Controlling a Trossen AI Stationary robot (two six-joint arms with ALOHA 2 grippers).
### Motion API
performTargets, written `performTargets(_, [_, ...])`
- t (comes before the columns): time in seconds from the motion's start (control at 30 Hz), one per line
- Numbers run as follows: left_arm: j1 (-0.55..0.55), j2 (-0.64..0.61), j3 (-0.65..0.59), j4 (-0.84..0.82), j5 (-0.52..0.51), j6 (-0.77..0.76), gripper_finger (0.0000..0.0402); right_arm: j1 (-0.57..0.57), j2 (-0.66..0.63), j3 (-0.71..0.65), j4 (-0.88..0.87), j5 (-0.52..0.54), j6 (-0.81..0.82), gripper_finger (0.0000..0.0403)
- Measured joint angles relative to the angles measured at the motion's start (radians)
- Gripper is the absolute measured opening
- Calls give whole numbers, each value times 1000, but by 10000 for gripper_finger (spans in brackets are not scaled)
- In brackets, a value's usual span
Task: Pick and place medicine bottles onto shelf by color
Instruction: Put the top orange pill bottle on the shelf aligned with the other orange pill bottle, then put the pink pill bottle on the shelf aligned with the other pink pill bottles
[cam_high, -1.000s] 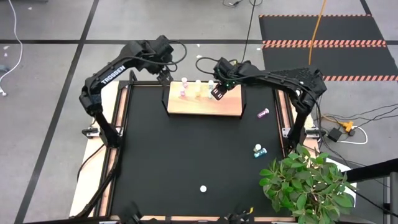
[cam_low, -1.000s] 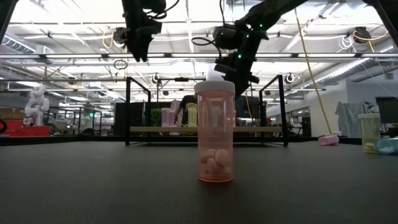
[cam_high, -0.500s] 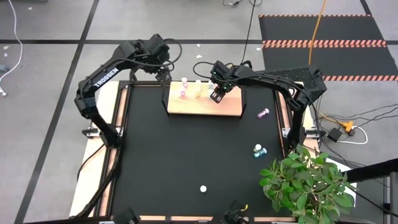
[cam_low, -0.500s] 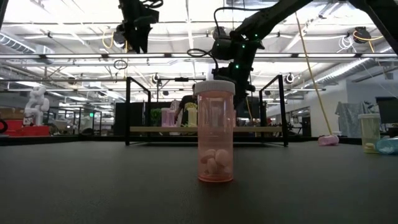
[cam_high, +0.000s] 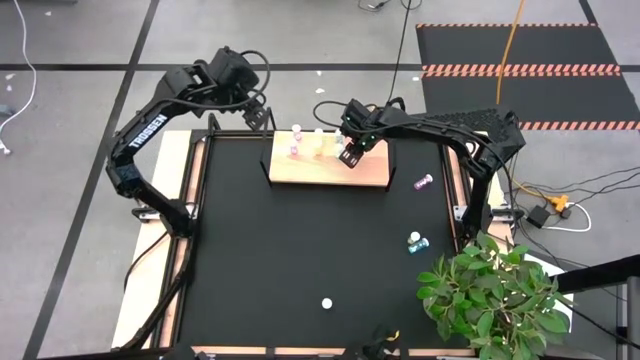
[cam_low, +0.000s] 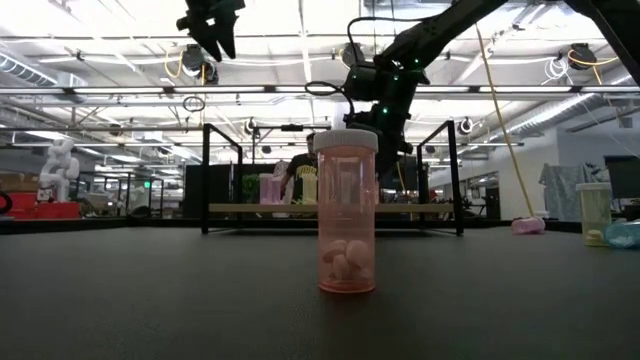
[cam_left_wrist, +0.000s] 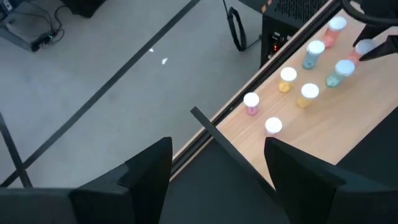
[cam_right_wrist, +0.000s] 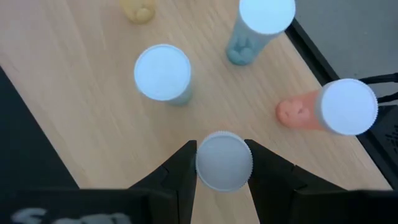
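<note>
Right gripper (cam_right_wrist: 224, 163) over the light-wood shelf (cam_high: 330, 170), jaws clamped on a white-capped medicine bottle (cam_right_wrist: 224, 160) beside two teal bottles (cam_right_wrist: 163, 73) and a pink one (cam_right_wrist: 329, 109); left gripper (cam_left_wrist: 214, 168) raised off the shelf's left end, jaws wide, empty.

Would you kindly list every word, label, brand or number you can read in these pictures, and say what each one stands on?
"TROSSEN": white letters along the left arm in the high view.
Pale marks at the edge of the right wrist view: too blurred to read.
Medicine bottles and the shelf: no readable label shows.
</note>
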Motion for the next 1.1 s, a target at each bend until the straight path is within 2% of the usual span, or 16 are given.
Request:
performTargets(0.47, [0,-5,0,14,0,-19,257,-14,-5,-7,-13,6,-26,141])
performTargets(0.67, [0,-5,0,29,0,-19,257,-14,-27,-7,-8,5,-38,167])
performTargets(0.9, [0,-5,0,59,0,-19,257,-14,-106,-6,-18,5,-57,217])
performTargets(1.1, [0,-5,0,65,0,-16,257,-13,-234,-6,-39,14,-45,249])
